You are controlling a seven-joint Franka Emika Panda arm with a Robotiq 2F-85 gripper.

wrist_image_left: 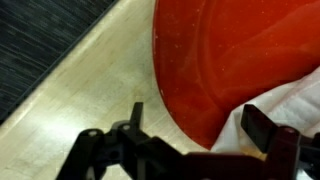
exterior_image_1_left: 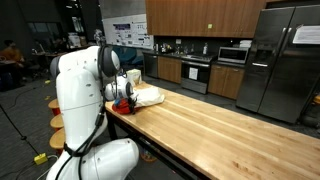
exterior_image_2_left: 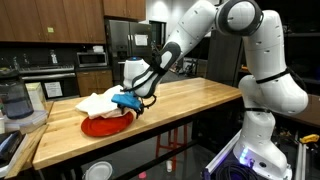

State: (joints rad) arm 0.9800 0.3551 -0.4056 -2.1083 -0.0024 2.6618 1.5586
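- We count one claw (exterior_image_2_left: 128, 103), released: the wrist view shows its two fingers (wrist_image_left: 255, 122) spread wide, gripping nothing.
- It hangs low at the rim of one red plate (exterior_image_2_left: 100, 127). One finger is over bare wood and the other over the plate side. We cannot tell if it touches.
- One white cloth (exterior_image_2_left: 100, 102), crumpled, lies on the plate and spills past its edge.
- The plate sits near one end of the one wooden worktop (exterior_image_2_left: 190, 100), seen in both exterior views.
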